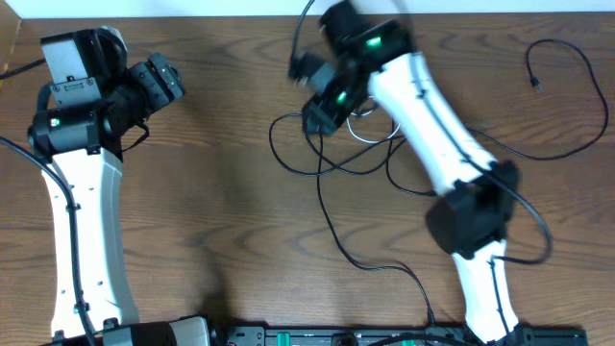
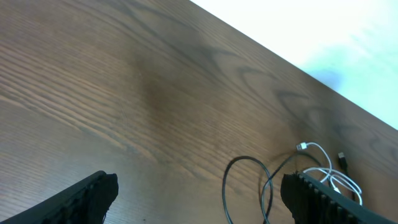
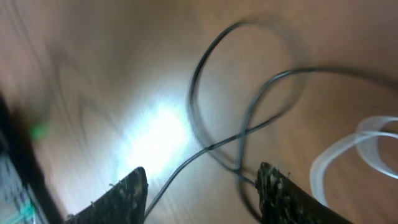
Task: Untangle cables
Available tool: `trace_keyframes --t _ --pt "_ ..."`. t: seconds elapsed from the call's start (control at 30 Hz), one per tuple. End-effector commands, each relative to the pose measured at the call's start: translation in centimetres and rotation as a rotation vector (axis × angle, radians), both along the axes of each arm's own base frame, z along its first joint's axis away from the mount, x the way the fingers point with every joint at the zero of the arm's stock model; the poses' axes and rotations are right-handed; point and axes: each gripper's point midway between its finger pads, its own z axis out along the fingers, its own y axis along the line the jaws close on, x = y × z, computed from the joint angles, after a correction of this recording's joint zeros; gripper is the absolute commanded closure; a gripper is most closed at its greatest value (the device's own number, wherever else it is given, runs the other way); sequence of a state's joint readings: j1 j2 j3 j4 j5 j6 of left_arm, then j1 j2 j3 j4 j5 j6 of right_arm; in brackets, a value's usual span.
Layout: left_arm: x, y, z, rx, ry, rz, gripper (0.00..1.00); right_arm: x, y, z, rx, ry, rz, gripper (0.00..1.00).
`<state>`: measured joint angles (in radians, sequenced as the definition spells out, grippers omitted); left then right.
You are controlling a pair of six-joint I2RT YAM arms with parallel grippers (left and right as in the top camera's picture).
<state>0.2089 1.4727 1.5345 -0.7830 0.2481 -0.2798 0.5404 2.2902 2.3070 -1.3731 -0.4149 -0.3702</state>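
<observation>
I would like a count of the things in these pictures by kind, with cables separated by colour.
Robot arms: 2
White cables: 1
Black cables: at least 2; the tangle hides the exact number
Total: at least 5

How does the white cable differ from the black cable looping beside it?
Colour: the white cable is pale, while the black cable is dark. Shape: the white cable is bunched in small, tight loops, while the black cable spreads in one wide, open loop. Both are thin and lie on the wooden table, meeting in the same tangle.
</observation>
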Motion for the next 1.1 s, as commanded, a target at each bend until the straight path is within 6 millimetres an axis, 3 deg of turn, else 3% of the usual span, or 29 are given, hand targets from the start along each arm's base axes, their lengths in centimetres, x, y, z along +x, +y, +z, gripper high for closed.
trace_keyframes --t 0.0,0.2,0.6,0.9,1.07 --pt "0.1 0.8 -0.5 0.036 0.017 0.017 0.1 -2.2 0.6 -3.6 -0.068 0.049 0.163 0.47" --pt "0.1 0.8 -0.5 0.035 0.017 0.017 0.1 -5.2 -0.2 -7.0 -0.168 0.149 0.304 0.47" --pt "0.1 0.8 -0.5 0.035 0.017 0.017 0.09 -6.0 -1.1 -9.5 -0.256 0.195 0.324 0.41" --pt "0.1 0.8 -0.5 0.035 0.017 0.017 0.09 -6.7 -0.6 -11.5 -0.302 0.259 0.161 0.38" --pt "0.1 0.8 -0.5 0.035 0.017 0.017 0.09 -6.5 -1.3 -13.4 -0.422 0.209 0.095 0.37"
